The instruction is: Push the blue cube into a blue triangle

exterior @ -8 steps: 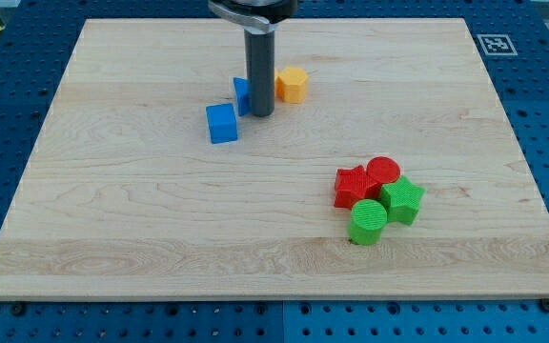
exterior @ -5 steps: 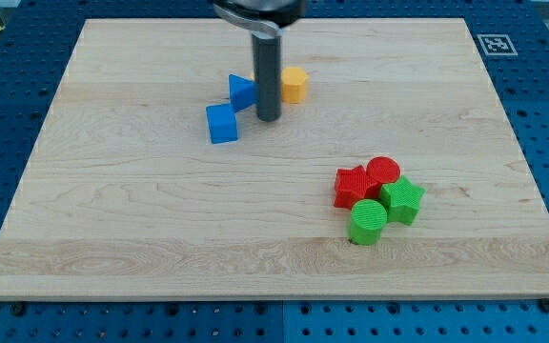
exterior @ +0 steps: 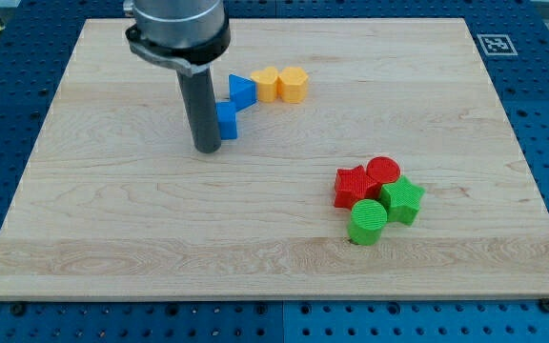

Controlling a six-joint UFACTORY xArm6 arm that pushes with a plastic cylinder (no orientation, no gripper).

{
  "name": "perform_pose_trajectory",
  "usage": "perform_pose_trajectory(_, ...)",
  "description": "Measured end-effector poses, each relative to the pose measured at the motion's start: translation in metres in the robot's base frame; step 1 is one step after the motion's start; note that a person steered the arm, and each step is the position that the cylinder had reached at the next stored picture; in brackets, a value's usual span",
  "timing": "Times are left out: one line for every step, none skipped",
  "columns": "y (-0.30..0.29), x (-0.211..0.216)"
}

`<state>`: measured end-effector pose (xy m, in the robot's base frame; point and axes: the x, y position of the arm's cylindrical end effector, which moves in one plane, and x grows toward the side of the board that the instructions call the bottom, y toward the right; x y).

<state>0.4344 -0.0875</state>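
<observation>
The blue cube [exterior: 227, 120] sits on the wooden board [exterior: 274, 238], upper middle, partly hidden behind my rod. The blue triangle [exterior: 242, 90] lies just above and to the right of it, with its lower corner close to the cube's top; I cannot tell if they touch. My tip [exterior: 208, 149] rests on the board at the cube's lower left side, against or very near it.
Two yellow blocks [exterior: 266, 84] [exterior: 293, 84] sit side by side right of the blue triangle. A cluster at the right holds a red star-like block [exterior: 353, 186], a red cylinder [exterior: 383, 172], a green star [exterior: 403, 199] and a green cylinder [exterior: 368, 221].
My rod moved from right of the blue triangle to the left, down to the cube's lower left. The second yellow block is now uncovered. The blocks look unmoved.
</observation>
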Motion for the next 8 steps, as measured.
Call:
perform_pose_trajectory(0.008,-0.018)
perform_pose_trajectory(0.009,-0.019)
perform_pose_trajectory(0.008,0.011)
perform_pose_trajectory(0.038,0.030)
perform_pose_trajectory(0.080,0.007)
perform_pose_trajectory(0.137,-0.022)
perform_pose_trajectory(0.226,-0.015)
perform_pose_trajectory(0.299,0.026)
